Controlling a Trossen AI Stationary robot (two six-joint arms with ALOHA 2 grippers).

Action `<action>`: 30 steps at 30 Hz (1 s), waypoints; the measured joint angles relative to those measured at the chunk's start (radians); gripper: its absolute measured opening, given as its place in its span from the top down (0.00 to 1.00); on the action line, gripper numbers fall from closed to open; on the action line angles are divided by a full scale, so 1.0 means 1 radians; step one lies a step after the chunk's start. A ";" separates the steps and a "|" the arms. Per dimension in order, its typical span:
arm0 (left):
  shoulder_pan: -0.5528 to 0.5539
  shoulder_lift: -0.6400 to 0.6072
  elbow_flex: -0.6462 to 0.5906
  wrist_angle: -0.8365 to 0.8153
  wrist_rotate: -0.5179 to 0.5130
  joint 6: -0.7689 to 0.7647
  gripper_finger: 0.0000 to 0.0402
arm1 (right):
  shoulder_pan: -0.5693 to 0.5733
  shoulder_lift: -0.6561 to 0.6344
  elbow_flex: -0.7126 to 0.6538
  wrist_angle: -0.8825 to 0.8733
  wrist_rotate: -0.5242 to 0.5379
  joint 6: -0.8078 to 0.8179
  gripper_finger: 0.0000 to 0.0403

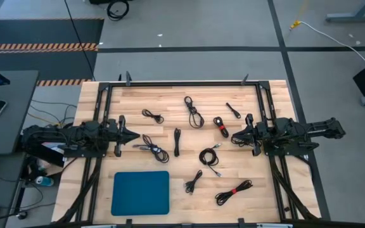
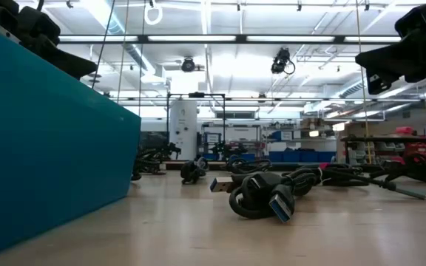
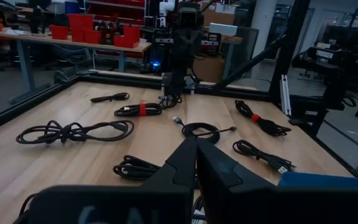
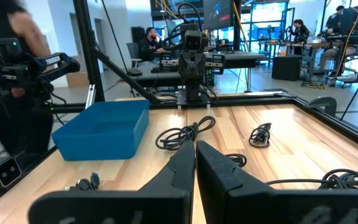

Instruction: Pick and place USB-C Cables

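So nothing's been picked yet as far as I can tell: all the USB-C cables lie scattered on the wooden desk and the blue tray looks empty from above. Both arms sit parked at the sides, facing each other across the desk. The left gripper has its fingers pressed together, holding nothing, and the right gripper is the same, pinched shut and empty.

My read is that this is the very start, the reach-for-the-first-cable step. Whichever arm goes first needs to spread its fingers before dropping onto a coil.

Closest to the left fingers is a loose coil just ahead of the tips, and the tray is off to that arm's side, near the desk's front edge. Just ahead of the right fingers sits a red-tied bundle (short reach, looks like an easy grab).

Room-wise, the middle of the desk is open, with cables mostly apart from each other. The black frame rails run round the desk edges, and one red-tied cable lies toward the front edge, so that one gets less clearance.
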 joint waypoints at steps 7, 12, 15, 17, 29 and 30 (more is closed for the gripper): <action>0.000 0.000 0.000 0.000 0.000 0.000 0.95 | 0.000 0.000 0.000 0.000 0.000 0.000 0.94; 0.000 0.000 0.000 0.008 0.000 0.000 0.95 | 0.000 0.000 0.000 0.000 0.000 0.000 0.94; 0.000 0.000 0.000 0.024 0.000 -0.001 0.95 | 0.000 0.000 0.000 0.000 0.000 0.000 0.94; 0.000 0.000 0.000 0.034 0.001 -0.022 0.95 | 0.000 0.000 0.000 0.000 0.000 0.000 0.94; 0.000 0.000 0.000 0.548 -0.101 -0.521 0.95 | 0.000 0.000 0.000 0.000 0.000 0.000 0.94; 0.000 0.000 0.000 0.590 -0.116 -0.517 0.95 | 0.000 0.000 0.000 0.000 0.000 0.000 0.94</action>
